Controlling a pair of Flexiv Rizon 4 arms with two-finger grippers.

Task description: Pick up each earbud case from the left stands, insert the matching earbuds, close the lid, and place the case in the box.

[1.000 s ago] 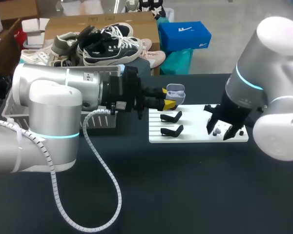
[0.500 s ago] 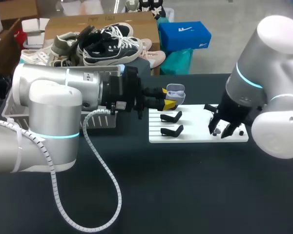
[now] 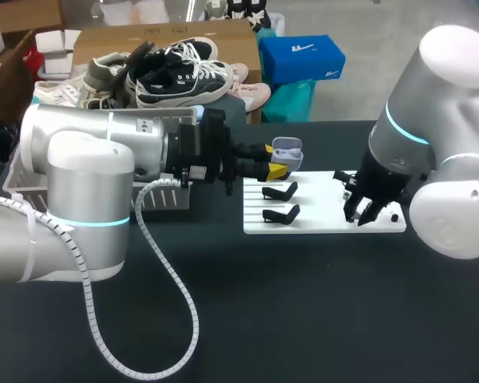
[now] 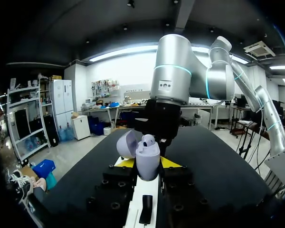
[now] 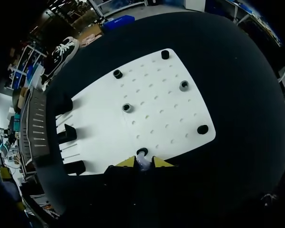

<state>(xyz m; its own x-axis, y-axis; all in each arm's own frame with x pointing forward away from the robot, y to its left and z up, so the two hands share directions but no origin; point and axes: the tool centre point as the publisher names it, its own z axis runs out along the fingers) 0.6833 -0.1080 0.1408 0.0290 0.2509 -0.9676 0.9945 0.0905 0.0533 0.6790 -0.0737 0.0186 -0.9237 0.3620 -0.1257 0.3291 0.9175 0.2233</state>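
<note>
My left end effector (image 4: 148,164) is clamped on the lower body of the earbud case (image 4: 147,154), holding it above the worktop (image 3: 303,303) beside the white board (image 5: 166,109). The case is pale lilac, glossy and rounded, with its lid (image 4: 126,144) open. It looks light, hard and slippery, best gripped low and clear of the hinge. My right end effector (image 5: 143,162) pinches a tiny white earbud (image 5: 143,165) at the board's edge.
</note>
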